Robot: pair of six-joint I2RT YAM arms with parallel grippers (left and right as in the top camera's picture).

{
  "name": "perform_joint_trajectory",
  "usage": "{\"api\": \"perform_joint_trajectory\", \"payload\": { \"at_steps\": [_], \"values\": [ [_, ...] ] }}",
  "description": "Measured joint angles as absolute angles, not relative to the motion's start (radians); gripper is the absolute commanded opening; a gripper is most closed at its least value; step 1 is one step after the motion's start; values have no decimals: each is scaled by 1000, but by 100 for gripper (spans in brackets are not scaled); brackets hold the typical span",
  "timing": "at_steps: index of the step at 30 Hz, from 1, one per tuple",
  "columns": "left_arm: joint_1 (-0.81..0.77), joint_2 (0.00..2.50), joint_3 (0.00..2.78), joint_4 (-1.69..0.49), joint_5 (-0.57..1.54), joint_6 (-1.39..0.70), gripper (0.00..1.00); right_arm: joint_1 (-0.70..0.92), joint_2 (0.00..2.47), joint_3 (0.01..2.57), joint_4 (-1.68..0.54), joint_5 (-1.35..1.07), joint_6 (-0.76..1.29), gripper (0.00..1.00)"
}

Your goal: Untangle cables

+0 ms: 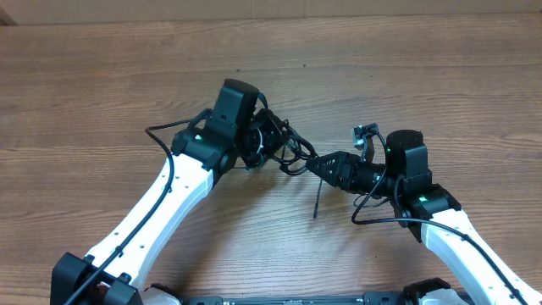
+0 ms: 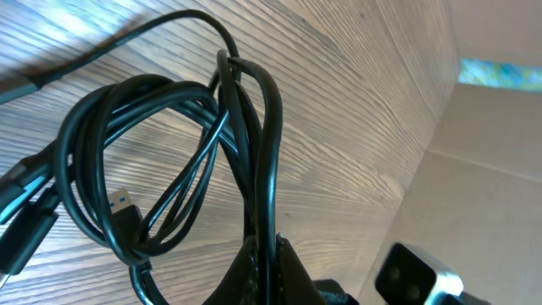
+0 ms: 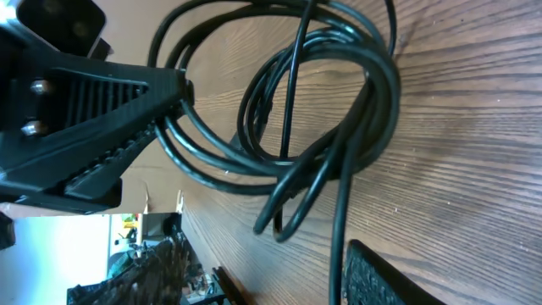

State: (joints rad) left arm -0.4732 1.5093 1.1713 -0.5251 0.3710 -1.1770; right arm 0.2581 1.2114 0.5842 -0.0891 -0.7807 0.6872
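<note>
Our left tool [image 2: 264, 258] is clamped on the cables [image 2: 246, 127], a looped bundle over the tabletop [image 2: 356, 110]. Our right tool [image 1: 315, 163] stands partly open just beside the loops.

No text, label, brand, number or sign can be read in any of the three views. The one doubtful spot is the blurred background clutter [image 3: 144, 254] at the lower left edge of the right wrist view. It is too soft to tell whether anything on it is print.
</note>
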Motion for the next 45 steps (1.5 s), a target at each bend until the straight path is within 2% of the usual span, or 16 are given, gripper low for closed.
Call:
{"api": "perform_joint_trajectory", "payload": {
  "at_steps": [5, 8, 11, 14, 18, 26, 36, 45],
  "values": [
    [-512, 1509, 1171, -478, 376, -1181, 4, 284, 1211, 584, -88, -754, 688, 54],
    [-524, 1509, 1171, -471, 378, -1188, 4, 305, 1211, 584, -89, -727, 690, 48],
    [-524, 1509, 1171, -471, 385, -1196, 4, 315, 1211, 584, -91, -696, 687, 33],
    [-524, 1509, 1171, -469, 397, -1200, 4, 316, 1211, 584, -116, -653, 686, 12],
    [-524, 1509, 1171, -467, 407, -1203, 4, 316, 1211, 584, -152, -601, 689, 4],
    [-524, 1509, 1171, -472, 412, -1203, 4, 318, 1211, 587, -253, -495, 690, 4],
    [-521, 1509, 1171, -505, 417, -1202, 4, 323, 1211, 594, -406, -286, 787, 4],
    [-456, 1509, 1171, -571, 473, -1196, 4, 324, 1211, 598, -472, -210, 842, 4]
  ]
}}
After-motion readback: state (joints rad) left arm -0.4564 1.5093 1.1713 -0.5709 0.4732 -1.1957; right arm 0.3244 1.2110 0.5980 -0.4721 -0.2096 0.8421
